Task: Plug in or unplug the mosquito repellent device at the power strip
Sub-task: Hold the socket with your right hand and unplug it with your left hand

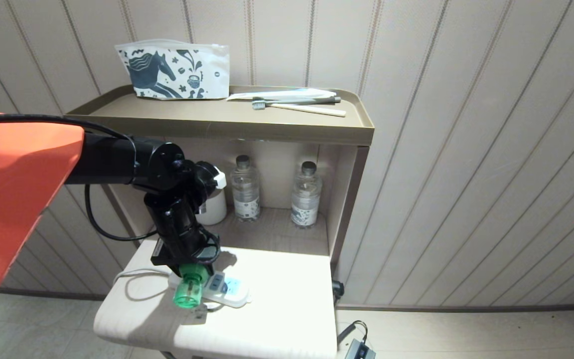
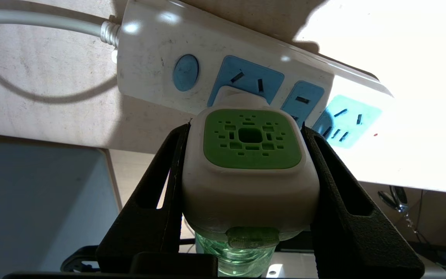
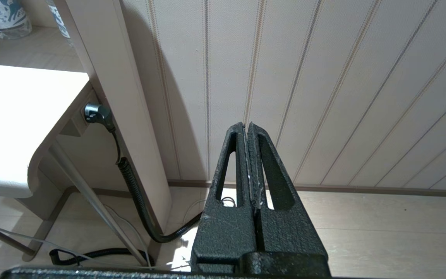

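The mosquito repellent device [image 2: 250,162] has a white head with a green vented face and a translucent green bottle [image 1: 187,297]. It sits at the socket beside the round blue button [image 2: 186,72] of the white power strip [image 2: 149,50], which lies on the pale low table [image 1: 287,309]. My left gripper [image 2: 245,126] reaches down from above, and its black fingers [image 2: 168,162] press both sides of the white head. In the head view the gripper [image 1: 187,264] covers most of the device. My right gripper [image 3: 246,124] hangs shut and empty over the floor by the wall.
Two clear water bottles [image 1: 245,188] [image 1: 307,194] and a white jar [image 1: 213,207] stand in the niche behind the table. The strip's white cord [image 1: 135,279] loops off to the left. A pouch [image 1: 175,70] and toothbrushes [image 1: 297,105] lie on the upper shelf.
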Available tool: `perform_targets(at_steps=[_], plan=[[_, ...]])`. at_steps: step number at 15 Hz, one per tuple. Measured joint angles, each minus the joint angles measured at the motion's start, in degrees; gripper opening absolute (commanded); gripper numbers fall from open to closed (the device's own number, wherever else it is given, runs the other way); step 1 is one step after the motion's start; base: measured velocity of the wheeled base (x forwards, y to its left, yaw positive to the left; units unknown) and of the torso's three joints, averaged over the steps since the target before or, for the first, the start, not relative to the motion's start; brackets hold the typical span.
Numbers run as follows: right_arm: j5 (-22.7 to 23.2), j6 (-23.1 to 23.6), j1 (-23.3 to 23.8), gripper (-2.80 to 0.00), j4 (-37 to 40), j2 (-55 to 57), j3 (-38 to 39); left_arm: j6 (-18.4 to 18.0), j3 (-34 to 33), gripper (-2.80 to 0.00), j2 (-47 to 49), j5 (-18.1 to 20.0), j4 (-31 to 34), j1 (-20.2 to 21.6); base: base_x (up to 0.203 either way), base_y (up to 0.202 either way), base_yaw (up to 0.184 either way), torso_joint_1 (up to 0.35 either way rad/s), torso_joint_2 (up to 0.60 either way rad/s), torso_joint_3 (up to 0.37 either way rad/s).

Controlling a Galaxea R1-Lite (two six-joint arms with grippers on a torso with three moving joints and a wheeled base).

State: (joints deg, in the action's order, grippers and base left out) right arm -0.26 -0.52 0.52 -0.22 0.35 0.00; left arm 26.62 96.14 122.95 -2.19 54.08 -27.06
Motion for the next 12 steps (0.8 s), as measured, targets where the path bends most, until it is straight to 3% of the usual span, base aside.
perform_targets(at_steps=[5, 9, 12], plan=[[1.9, 1.26, 0.0, -2.8, 3.7, 0.0, -3.91, 0.3, 0.02, -2.8, -0.57, 0.07, 1.38, -0.02, 0.0, 0.0, 0.0, 0.0, 0.0, 0.0], [10.44, 0.96, -0.04, -2.8, 17.02, 1.94, -27.17, 0.44, 0.11, -2.8, -1.37, 0.0, 1.62, -0.24, 0.0, 0.0, 0.0, 0.0, 0.0, 0.0], [13.84, -2.25, -1.31, -2.8, 16.73, 12.32, -39.37, 0.82, -0.21, -2.8, -2.32, 0.12, 2.03, -1.28, 0.0, 0.0, 0.0, 0.0, 0.0, 0.0]])
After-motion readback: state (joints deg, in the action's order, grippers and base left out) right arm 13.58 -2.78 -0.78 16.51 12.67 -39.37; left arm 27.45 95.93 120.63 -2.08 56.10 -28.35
